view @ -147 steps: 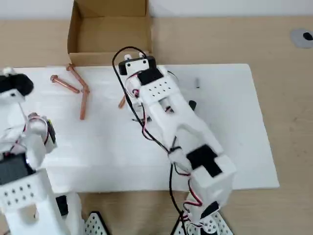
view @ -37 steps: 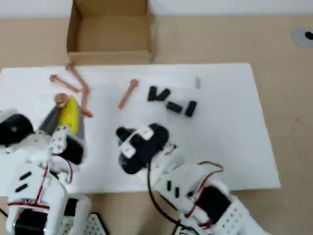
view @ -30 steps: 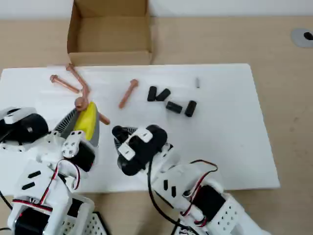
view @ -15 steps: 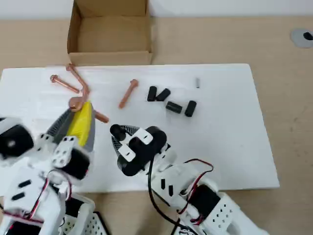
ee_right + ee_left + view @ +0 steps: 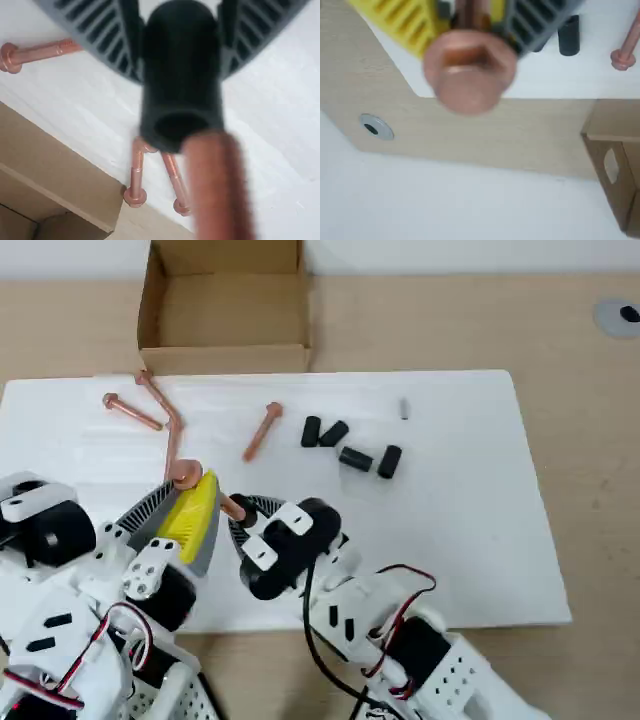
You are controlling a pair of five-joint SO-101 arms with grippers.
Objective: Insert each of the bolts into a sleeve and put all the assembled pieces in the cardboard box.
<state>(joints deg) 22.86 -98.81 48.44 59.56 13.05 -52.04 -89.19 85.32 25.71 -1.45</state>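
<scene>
**A:** Where is the bolt?

**B:** The left tool (image 5: 188,488) is clamped on the held bolt (image 5: 186,475), gripping the shank just behind the head. It sits over the white sheet (image 5: 470,540), towards the near edge and left of the middle.

**A:** And the other arm?

**B:** The right tool (image 5: 180,17) is closed round the held sleeve (image 5: 181,80), with the open bore turned towards the bolt. The two tools are just beside each other, nose to nose.

**A:** Is the bolt inside the sleeve?

**B:** Hard to say. In the right wrist view the copper tip is right at the lower rim of the bore and seems to touch it. Whether it has entered, I cannot tell.

**A:** What lies on the sheet itself?

**B:** Four loose sleeves (image 5: 354,458) lie in a short, uneven row in the far half, near the middle. A lone bolt (image 5: 262,430) lies just left of them, at a slant. Three more bolts (image 5: 130,412) are bunched by the far left corner, and two of them meet end to end in a bent line.

**A:** And the cardboard box?

**B:** The cardboard box (image 5: 225,358) stands open on the bare surface (image 5: 590,440), just beyond the sheet's far edge. It is towards the left end, near the three bunched bolts and well apart from both tools.

**A:** Anything else?

**B:** A small grey bit (image 5: 404,410) lies near the sheet's far edge, right of the sleeves. A grey disc (image 5: 615,315) sits at the surface's far right corner.
</scene>
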